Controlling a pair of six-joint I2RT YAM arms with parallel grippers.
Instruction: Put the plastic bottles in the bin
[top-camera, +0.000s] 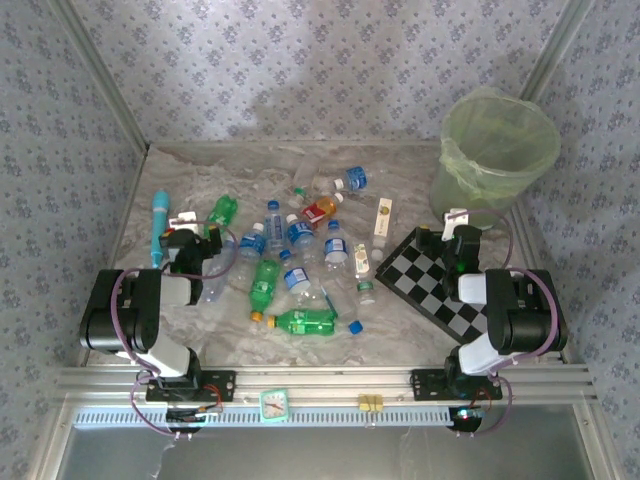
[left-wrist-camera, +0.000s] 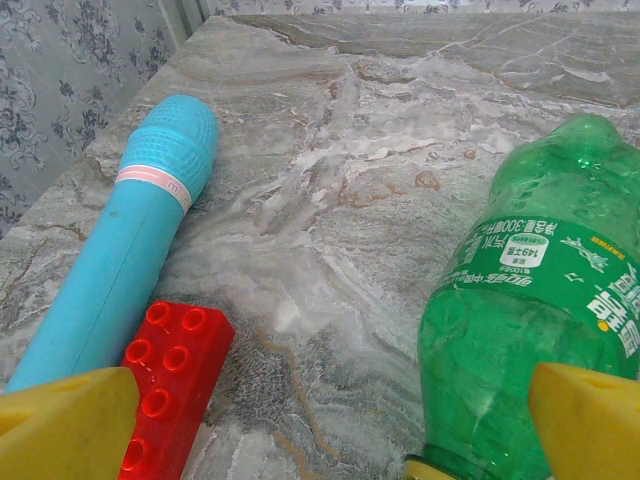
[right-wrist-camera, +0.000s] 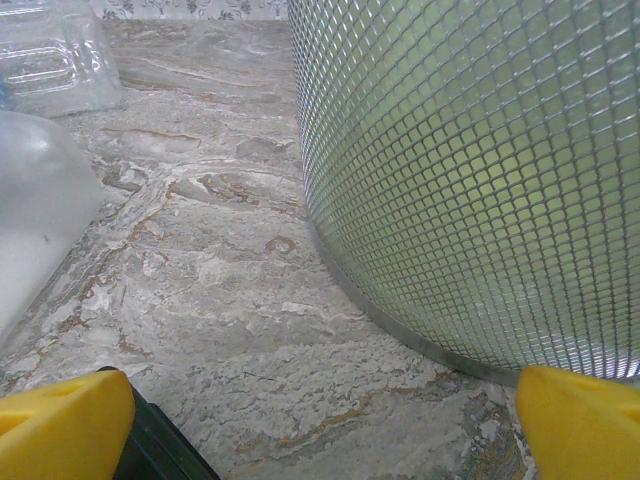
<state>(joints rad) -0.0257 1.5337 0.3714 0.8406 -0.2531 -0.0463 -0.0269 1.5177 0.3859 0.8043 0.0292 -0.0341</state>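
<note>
So the left claw (left-wrist-camera: 325, 430) is spread wide with nothing in it. A green plastic bottle with a green label (left-wrist-camera: 530, 330) lies right by its right finger. By its left finger there's a red toy brick (left-wrist-camera: 170, 390), just beside a long turquoise pen-like tube (left-wrist-camera: 120, 260). The right claw (right-wrist-camera: 320, 425) is wide open too, also empty, with the round pale-green mesh-walled bin (right-wrist-camera: 470, 170) just ahead and to its right. The other small clear and green plastic bottles (top-camera: 336, 243) lie scattered on the marble table (top-camera: 200, 180) between the two claws.
</note>
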